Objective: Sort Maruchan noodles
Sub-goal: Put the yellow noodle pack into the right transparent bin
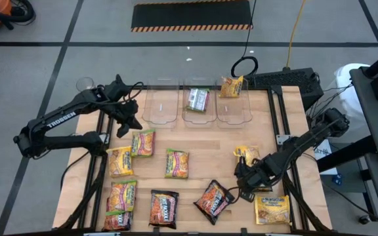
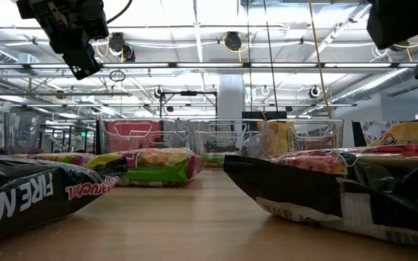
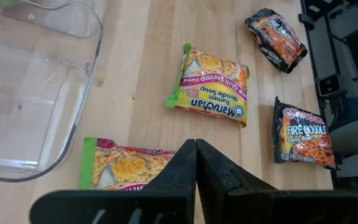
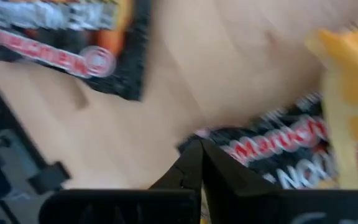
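Note:
Several Maruchan noodles packets lie flat on the wooden table [image 1: 202,141]. They include green-edged ones [image 1: 143,142] [image 3: 211,93], yellow-orange ones [image 1: 119,161] and black ones [image 1: 214,200] [image 3: 304,135]. My left gripper [image 1: 134,124] [image 3: 196,143] hangs shut high over the far left, above a green-edged packet [image 3: 126,171]. My right gripper [image 1: 236,187] [image 4: 199,143] is shut and empty. It points down above the table's near right, over the edge of a black packet [image 4: 278,152] and beside a yellow packet [image 4: 353,93].
Three clear bins stand in a row at the far edge: the left one [image 1: 160,105] holds nothing that I see, the middle one [image 1: 198,117] holds a green packet [image 1: 198,99], and the right one [image 1: 233,115] holds a yellow packet [image 1: 231,86]. Bare wood shows at the table's middle.

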Controlling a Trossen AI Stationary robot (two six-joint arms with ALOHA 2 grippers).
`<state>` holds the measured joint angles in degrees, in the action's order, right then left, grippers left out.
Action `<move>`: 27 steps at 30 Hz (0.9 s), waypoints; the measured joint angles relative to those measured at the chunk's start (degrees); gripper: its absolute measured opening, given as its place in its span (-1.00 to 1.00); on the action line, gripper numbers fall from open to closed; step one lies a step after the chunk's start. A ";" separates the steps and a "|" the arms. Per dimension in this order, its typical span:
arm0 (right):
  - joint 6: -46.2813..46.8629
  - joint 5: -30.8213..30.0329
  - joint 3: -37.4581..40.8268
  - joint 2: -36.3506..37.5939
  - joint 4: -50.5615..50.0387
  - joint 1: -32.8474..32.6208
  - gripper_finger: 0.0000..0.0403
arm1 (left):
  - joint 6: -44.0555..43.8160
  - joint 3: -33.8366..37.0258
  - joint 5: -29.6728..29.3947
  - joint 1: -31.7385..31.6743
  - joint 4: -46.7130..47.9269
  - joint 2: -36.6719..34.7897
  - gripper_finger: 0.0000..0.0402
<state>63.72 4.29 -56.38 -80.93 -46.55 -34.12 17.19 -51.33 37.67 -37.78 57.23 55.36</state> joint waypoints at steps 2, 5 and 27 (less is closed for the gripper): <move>-1.07 0.01 0.00 0.00 2.94 0.27 -0.99 | 0.77 0.00 0.00 0.00 0.00 -0.01 -0.96; -0.23 0.00 0.00 0.00 5.64 0.38 -0.91 | 1.38 0.00 0.02 0.00 0.00 -0.01 -0.96; -7.84 -7.43 0.02 -4.04 4.23 0.91 -0.44 | 6.73 0.00 0.02 0.00 4.92 -0.01 -0.96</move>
<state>55.88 -3.14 -56.36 -84.96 -42.32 -33.21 23.92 -51.33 37.69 -37.78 62.15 55.35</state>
